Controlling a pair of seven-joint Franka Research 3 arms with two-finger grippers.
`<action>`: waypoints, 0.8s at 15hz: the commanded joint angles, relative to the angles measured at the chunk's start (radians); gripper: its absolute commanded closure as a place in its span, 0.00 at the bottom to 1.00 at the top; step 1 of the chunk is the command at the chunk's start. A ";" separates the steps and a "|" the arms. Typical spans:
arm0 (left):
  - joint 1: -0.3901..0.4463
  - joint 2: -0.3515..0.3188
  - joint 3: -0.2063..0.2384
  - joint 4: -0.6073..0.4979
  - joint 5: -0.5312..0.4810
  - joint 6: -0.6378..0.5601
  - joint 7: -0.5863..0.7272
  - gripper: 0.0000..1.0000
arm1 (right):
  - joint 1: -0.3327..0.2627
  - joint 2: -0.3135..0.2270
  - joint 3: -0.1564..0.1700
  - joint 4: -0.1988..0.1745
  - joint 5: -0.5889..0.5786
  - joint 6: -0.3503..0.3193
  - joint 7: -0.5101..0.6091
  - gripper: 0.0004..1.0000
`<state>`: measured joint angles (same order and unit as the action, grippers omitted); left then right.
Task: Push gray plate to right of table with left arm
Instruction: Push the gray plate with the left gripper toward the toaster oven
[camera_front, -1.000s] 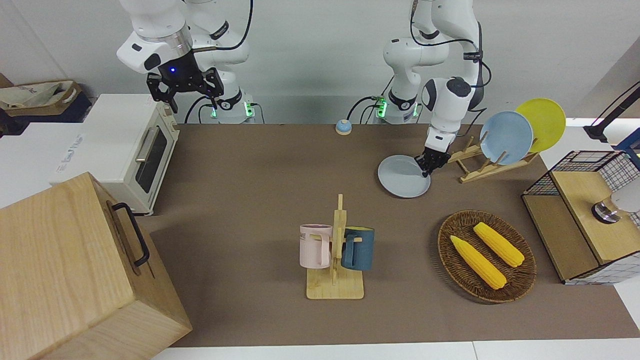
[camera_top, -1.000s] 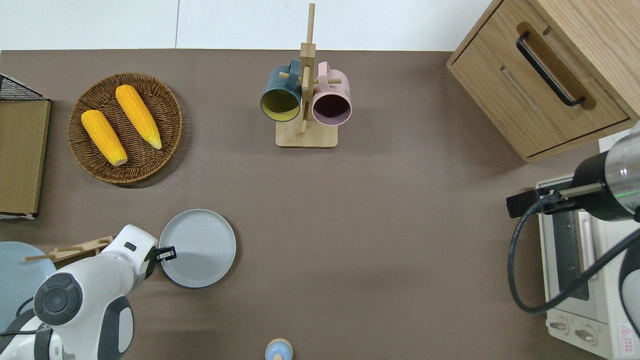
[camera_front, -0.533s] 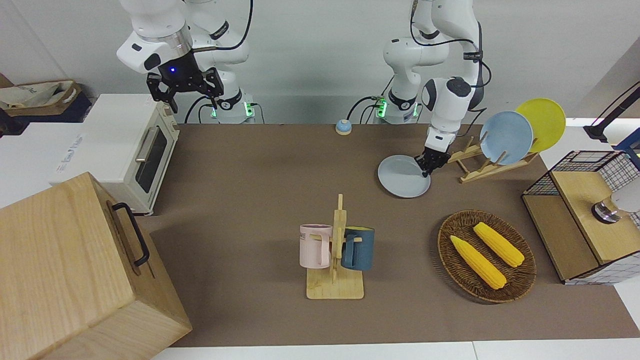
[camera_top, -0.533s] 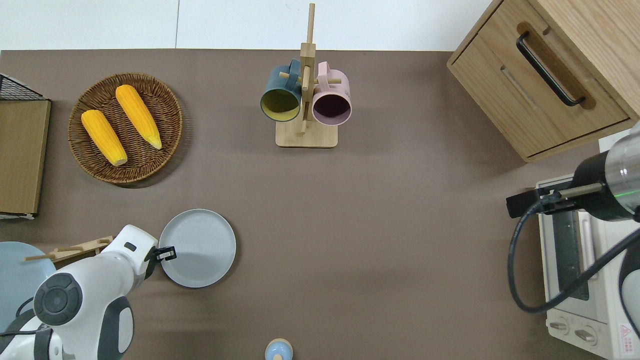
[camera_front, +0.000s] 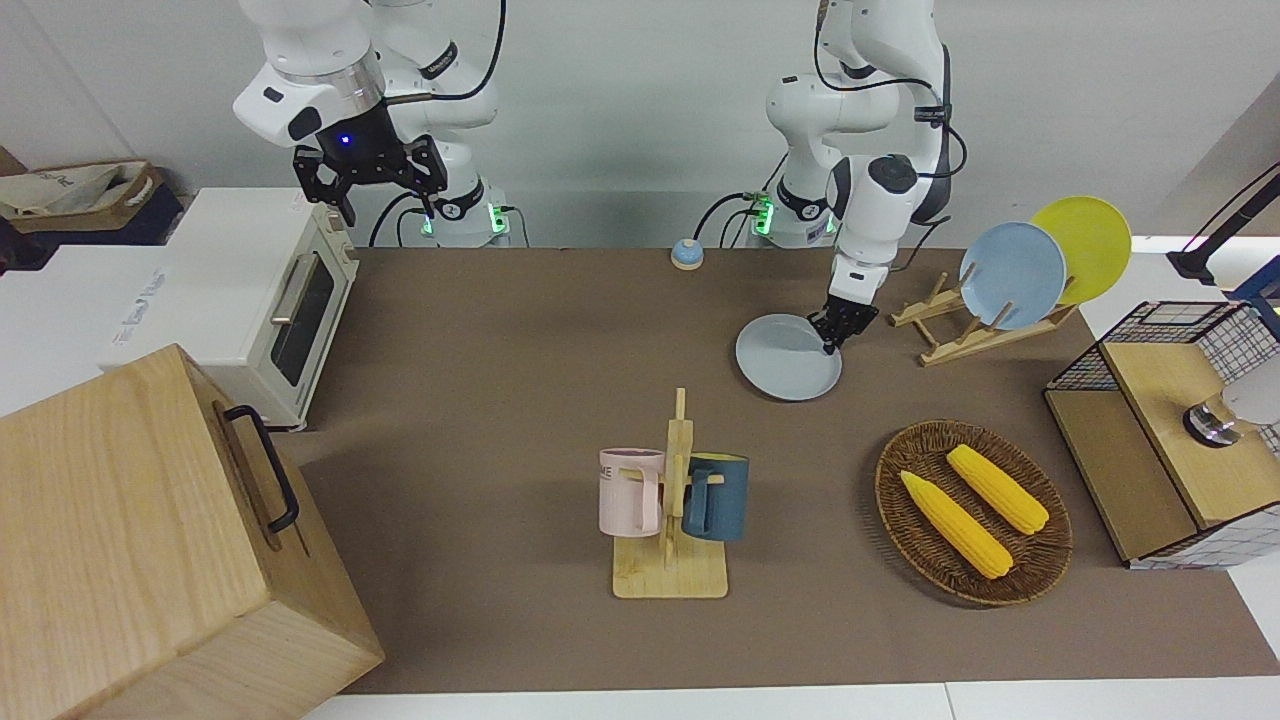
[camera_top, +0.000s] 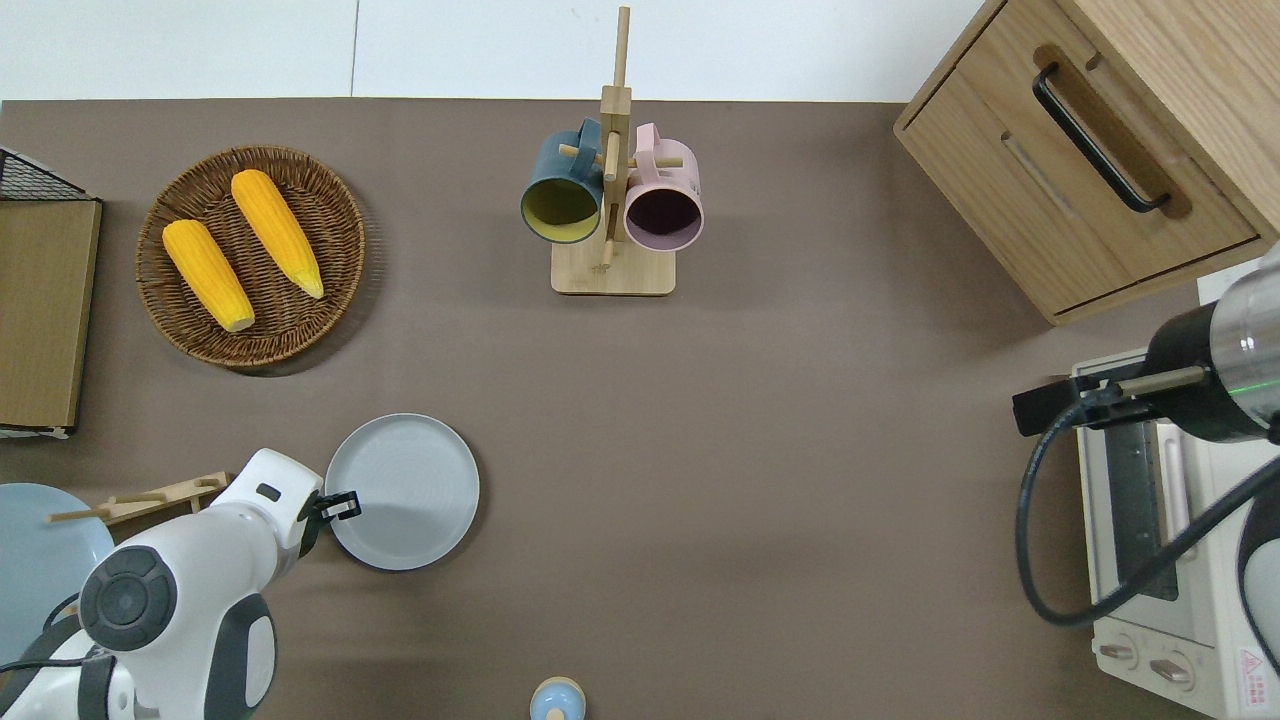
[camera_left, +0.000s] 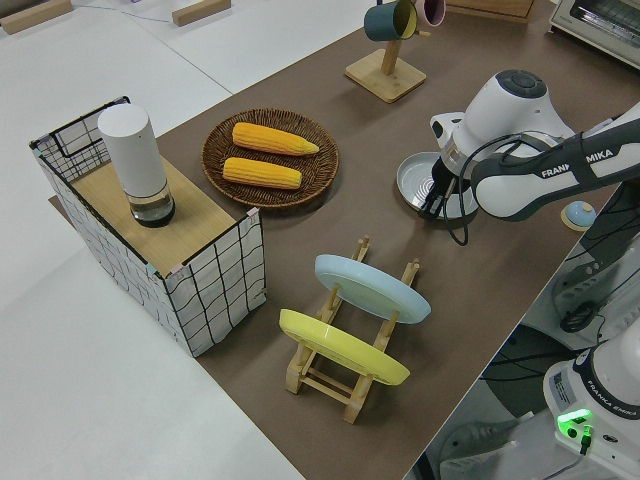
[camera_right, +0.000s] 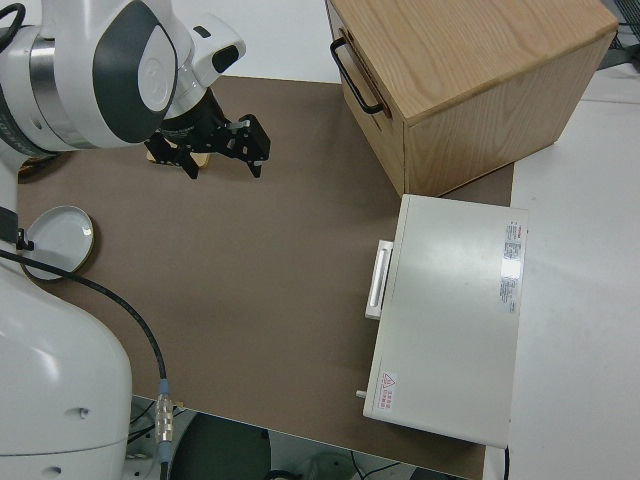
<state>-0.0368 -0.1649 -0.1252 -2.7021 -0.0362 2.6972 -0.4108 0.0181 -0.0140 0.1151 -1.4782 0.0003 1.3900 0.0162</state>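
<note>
The gray plate (camera_front: 788, 357) lies flat on the brown table (camera_front: 500, 400), toward the left arm's end; it also shows in the overhead view (camera_top: 402, 492) and the left side view (camera_left: 420, 175). My left gripper (camera_front: 831, 344) is down at table height with its narrow black tips closed on the plate's rim, on the side toward the left arm's end (camera_top: 341, 505). The jaws hold the plate. My right gripper (camera_front: 370, 178) is parked with its fingers spread.
A mug rack (camera_front: 672, 500) stands mid-table, farther from the robots. A wicker basket with two corn cobs (camera_front: 975, 515), a rack with sky-blue and yellow plates (camera_front: 1010, 275), a toaster oven (camera_front: 280, 300), a wooden drawer box (camera_front: 150, 540) and a small bell (camera_front: 686, 254) surround it.
The left gripper has moved toward the right arm's end and slid the gray plate a short way with it. The right arm has not moved.
</note>
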 joint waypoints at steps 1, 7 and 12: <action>-0.025 0.050 -0.073 0.011 -0.002 0.013 -0.146 1.00 | -0.020 -0.003 0.017 0.009 0.006 -0.016 0.013 0.02; -0.025 0.108 -0.247 0.070 -0.001 0.013 -0.419 1.00 | -0.020 -0.003 0.015 0.009 0.006 -0.016 0.013 0.02; -0.035 0.162 -0.352 0.139 0.050 0.001 -0.647 1.00 | -0.020 -0.003 0.017 0.009 0.006 -0.016 0.013 0.02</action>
<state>-0.0487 -0.0924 -0.4423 -2.6156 -0.0321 2.6974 -0.9260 0.0181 -0.0140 0.1151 -1.4782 0.0003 1.3900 0.0161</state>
